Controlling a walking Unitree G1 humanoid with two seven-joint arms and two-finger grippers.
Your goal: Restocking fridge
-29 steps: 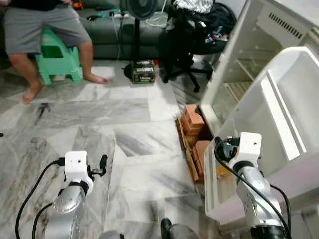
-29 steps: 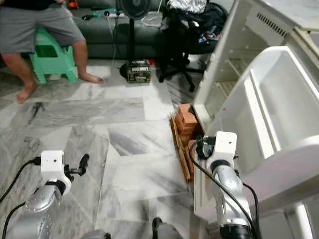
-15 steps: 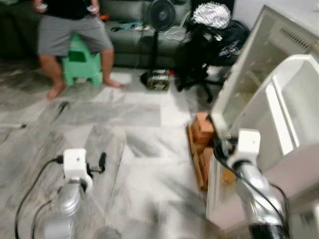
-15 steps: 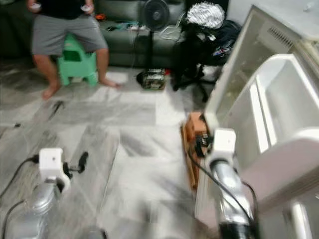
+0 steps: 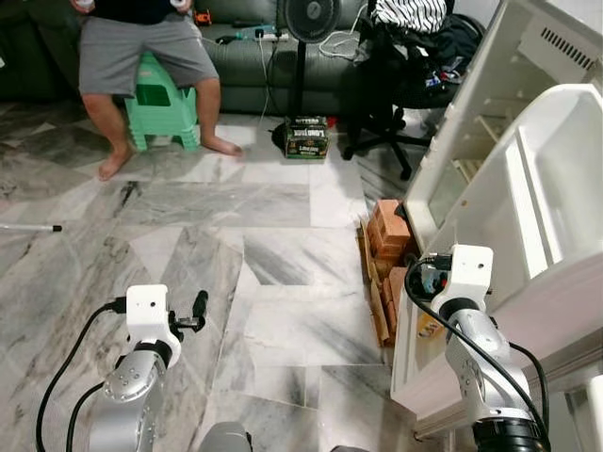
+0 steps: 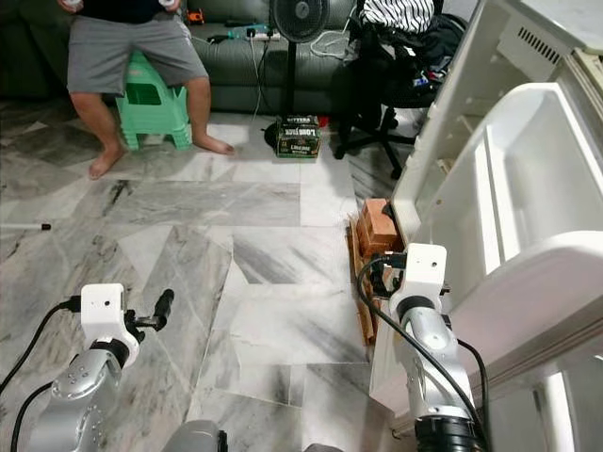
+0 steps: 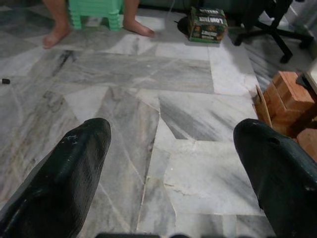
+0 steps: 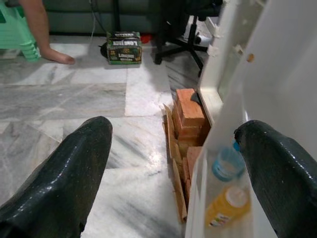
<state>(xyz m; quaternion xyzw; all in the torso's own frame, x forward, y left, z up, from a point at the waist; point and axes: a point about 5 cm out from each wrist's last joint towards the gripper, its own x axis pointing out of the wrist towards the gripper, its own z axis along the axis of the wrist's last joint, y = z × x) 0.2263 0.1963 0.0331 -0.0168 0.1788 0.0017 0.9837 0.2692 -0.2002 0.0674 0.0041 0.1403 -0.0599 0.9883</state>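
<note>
The fridge (image 5: 490, 104) stands at about 2 o'clock with its white door (image 5: 537, 235) swung open toward the robot. In the lowest door shelf, seen from the right wrist, a clear bottle with a blue cap (image 8: 227, 161) stands just beside an orange bottle with a yellow cap (image 8: 225, 206).

The right gripper (image 8: 183, 148) is held near the bottom edge of that door, at about 3 o'clock; its two black fingers (image 8: 74, 168) are spread wide apart with nothing between them. The left gripper (image 7: 173, 148) hangs over the marble floor (image 5: 283, 235) at about 8 o'clock, likewise spread wide and holding nothing.

A stack of red bricks (image 5: 388, 231) with flattened cardboard sits on the floor against the foot of the fridge. Farther off, at about 12 o'clock, a standing fan (image 5: 314, 14) rises behind a dark green box (image 5: 308, 137), with a black office chair (image 5: 396, 85) piled with clothes just beside it. At 11 o'clock a person (image 5: 141, 56) in grey shorts sits barefoot on a green plastic stool (image 5: 168, 104) in front of a dark sofa (image 5: 245, 66)
</note>
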